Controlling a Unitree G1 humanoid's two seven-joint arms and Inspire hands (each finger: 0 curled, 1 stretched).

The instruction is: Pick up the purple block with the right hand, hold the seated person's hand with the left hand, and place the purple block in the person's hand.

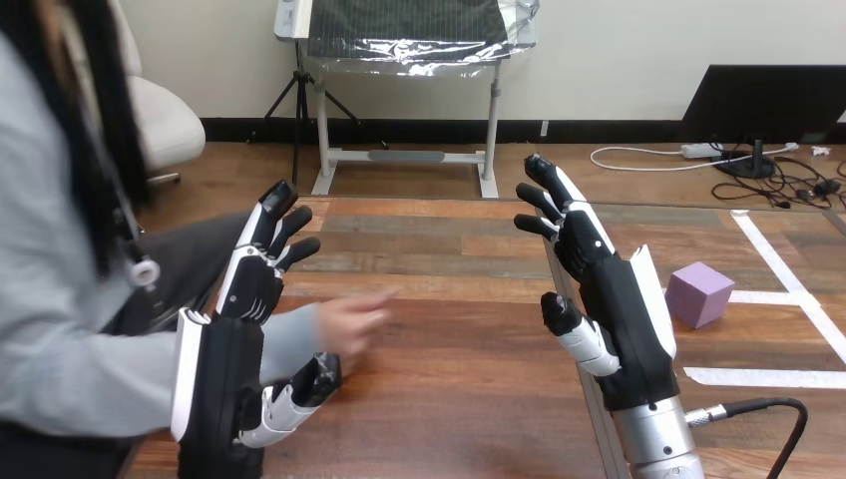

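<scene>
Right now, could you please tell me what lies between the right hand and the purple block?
Nothing: in the head view, only bare table separates the right hand from the purple block.

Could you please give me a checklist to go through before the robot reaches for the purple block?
1. Right hand open and empty: ok.
2. Block lying free on the table, just right of the right hand: ok.
3. Left hand open: ok.
4. Person's hand out over the table beside the left hand: ok.
5. Left hand holding the person's hand: not ok, fingers straight.
6. Person's palm facing up: cannot tell.
</scene>
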